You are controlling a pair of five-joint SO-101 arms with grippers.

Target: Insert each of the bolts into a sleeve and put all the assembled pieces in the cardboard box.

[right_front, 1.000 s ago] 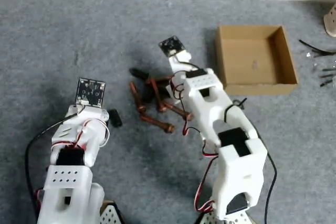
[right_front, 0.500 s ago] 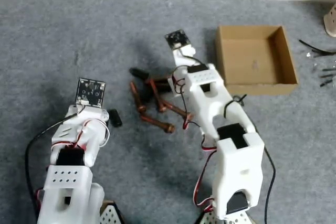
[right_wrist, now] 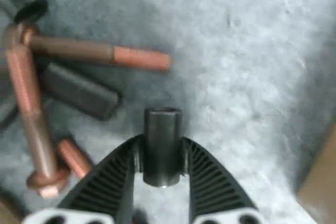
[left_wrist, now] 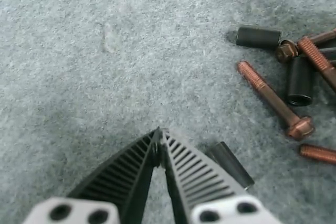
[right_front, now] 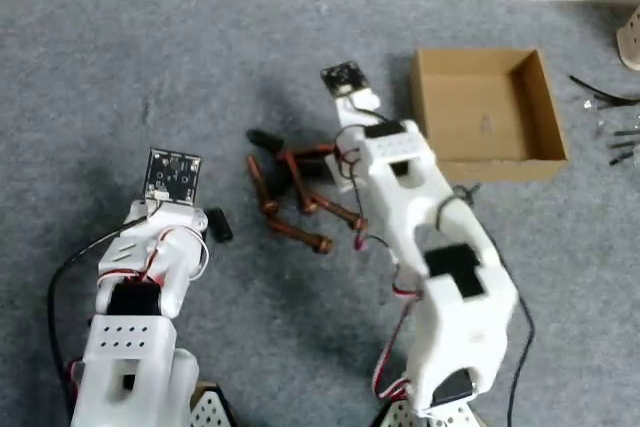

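Right arm (right_front: 400,162) has lifted slightly, fingers (right_wrist: 207,182) pinching a sleeve (right_wrist: 161,145); left fingers (left_wrist: 197,179) pressed together.

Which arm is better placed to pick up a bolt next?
Probably left: the left gripper is shut and empty, with bolts lying nearby, while the right gripper is shut on a sleeve.

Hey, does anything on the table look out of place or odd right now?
One black sleeve lies alone beside the left pincer, apart from the jumbled pile of bolts and sleeves. Nothing looks damaged or spilled; the cardboard box is empty.
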